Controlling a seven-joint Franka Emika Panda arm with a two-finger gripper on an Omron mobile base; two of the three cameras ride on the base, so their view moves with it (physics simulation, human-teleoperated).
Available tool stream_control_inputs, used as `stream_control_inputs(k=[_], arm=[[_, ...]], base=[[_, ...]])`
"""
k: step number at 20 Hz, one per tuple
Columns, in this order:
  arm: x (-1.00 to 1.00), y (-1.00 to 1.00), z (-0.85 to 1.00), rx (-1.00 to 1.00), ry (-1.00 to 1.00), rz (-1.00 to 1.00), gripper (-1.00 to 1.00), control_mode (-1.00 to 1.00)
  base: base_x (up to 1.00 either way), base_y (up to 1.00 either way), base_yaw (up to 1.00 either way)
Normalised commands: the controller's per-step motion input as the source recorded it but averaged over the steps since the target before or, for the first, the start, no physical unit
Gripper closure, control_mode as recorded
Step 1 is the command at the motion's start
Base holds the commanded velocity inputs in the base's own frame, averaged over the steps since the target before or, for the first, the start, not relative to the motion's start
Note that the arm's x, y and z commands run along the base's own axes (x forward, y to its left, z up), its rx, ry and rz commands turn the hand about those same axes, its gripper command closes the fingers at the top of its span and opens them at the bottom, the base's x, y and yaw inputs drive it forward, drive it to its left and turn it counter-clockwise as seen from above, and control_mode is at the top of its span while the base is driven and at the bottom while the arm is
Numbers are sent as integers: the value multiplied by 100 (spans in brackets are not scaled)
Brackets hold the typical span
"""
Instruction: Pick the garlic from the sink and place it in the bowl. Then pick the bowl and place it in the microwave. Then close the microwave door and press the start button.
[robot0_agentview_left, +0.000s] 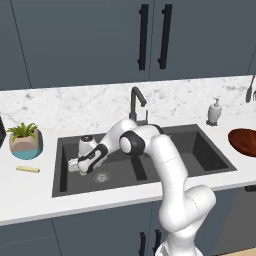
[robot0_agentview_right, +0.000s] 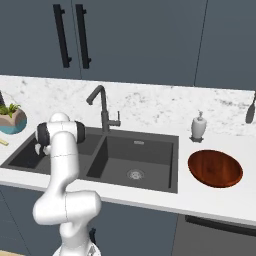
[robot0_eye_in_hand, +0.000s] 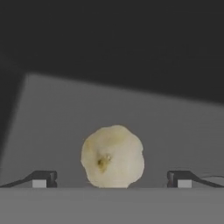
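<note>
Two fingertips (robot0_eye_in_hand: 43, 178) spread wide, nothing pinched yet. My hand (robot0_agentview_left: 79, 166) sits low in the sink's (robot0_agentview_left: 62, 167) left basin; the garlic (robot0_eye_in_hand: 112, 156) lies dead ahead, centred between them, roundish, no long axis.

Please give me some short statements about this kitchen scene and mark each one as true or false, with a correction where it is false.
1. The garlic lies between the open fingertips of the gripper. True.
2. The bowl is inside the sink. False: it stands on the counter beside the sink.
3. The gripper works in the basin near the plant pot. True.
4. The soap dispenser stands inside the bowl. False: it stands on the counter behind it.
</note>
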Motion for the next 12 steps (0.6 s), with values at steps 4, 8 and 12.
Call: stream_control_inputs(k=[4,8,12], arm=[[21,5,-25,0,0,0,-100,-100],[15,11,-23,0,0,0,-100,-100],[1,3,-22,0,0,0,100,-100]], base=[[0,0,0],[0,0,0],[0,0,0]])
